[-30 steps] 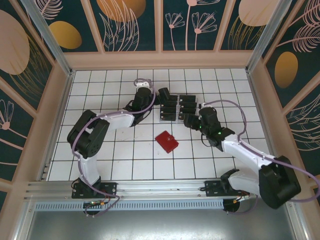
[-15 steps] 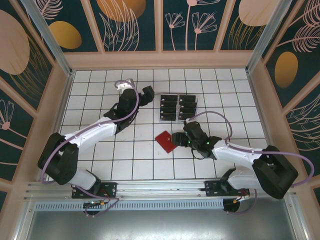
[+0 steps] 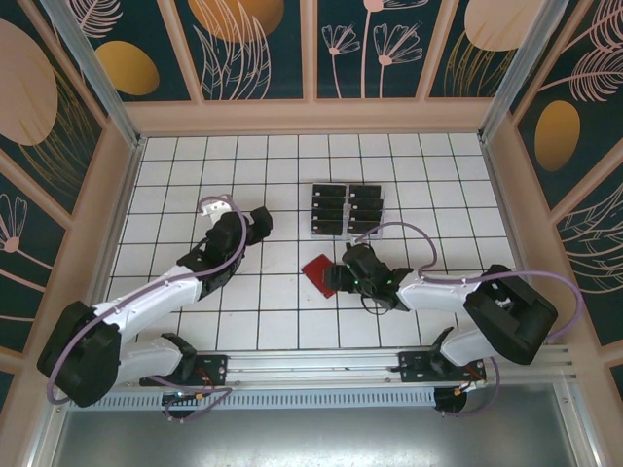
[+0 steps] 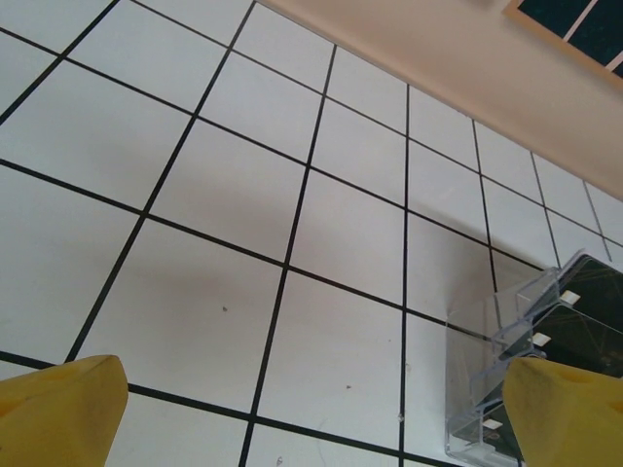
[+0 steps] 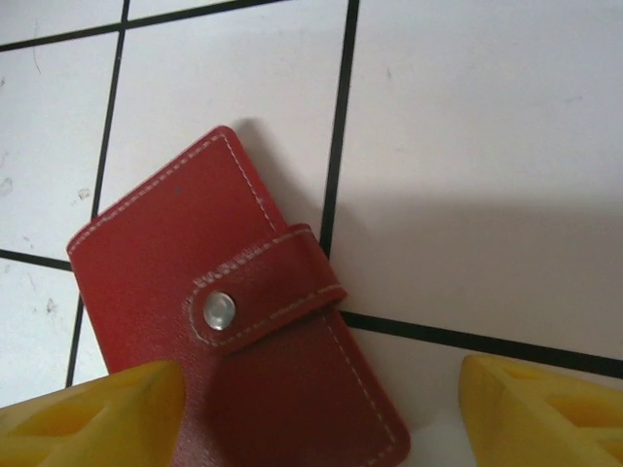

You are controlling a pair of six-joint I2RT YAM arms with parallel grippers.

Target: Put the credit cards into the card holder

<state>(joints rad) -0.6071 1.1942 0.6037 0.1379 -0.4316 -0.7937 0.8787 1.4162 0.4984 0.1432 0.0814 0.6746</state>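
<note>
Six o'clock from the credit cards (image 3: pixel 331 209), the card holder (image 5: pixel 185 253) is framed by the parted right gripper (image 5: pixel 316 428); the left gripper (image 4: pixel 311 423) is likewise parted.

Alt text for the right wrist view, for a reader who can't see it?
A closed red card holder, its tab clasp snapped shut, lies on the white gridded table. The right gripper hovers open over its lower end, yellow fingers in the bottom corners.

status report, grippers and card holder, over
Left gripper jaws open, near clear tray. Right gripper jaws open over card holder, clasp snapped shut. Credit cards in tray. Nothing blocking.
</note>
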